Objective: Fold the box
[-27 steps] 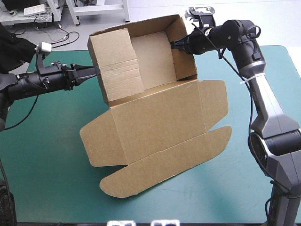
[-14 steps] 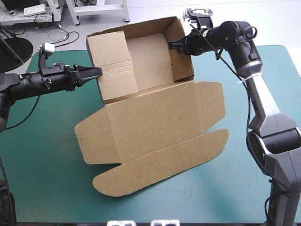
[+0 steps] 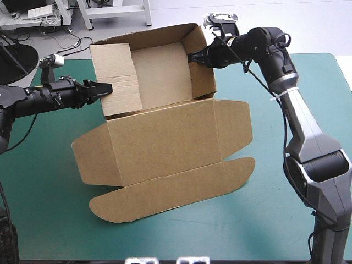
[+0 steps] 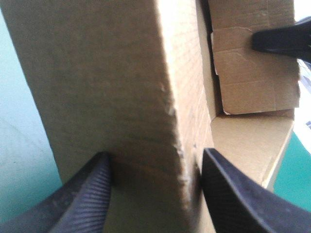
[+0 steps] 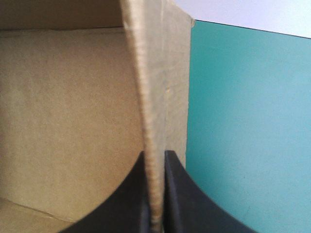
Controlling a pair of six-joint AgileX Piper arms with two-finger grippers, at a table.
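the box [image 3: 159, 82] is held up as an open tray by the table's [image 3: 275, 220] far edge, walls up, lid [image 3: 165, 148] still flat. the right gripper [image 3: 192, 57] pinches its right wall; the left gripper [image 3: 108, 88] straddles the left wall, fingers apart.

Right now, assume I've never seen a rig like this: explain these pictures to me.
Two robot arms work at a table with a teal-green cover. The wide picture looks down from above and behind the robot. The two close ones come from cameras on the arms' wrists, looking along each gripper. Above the table a brown box is held up, its walls raised and its lid lying flat. The right gripper pinches the box's right wall. The left gripper stands open astride the left wall.
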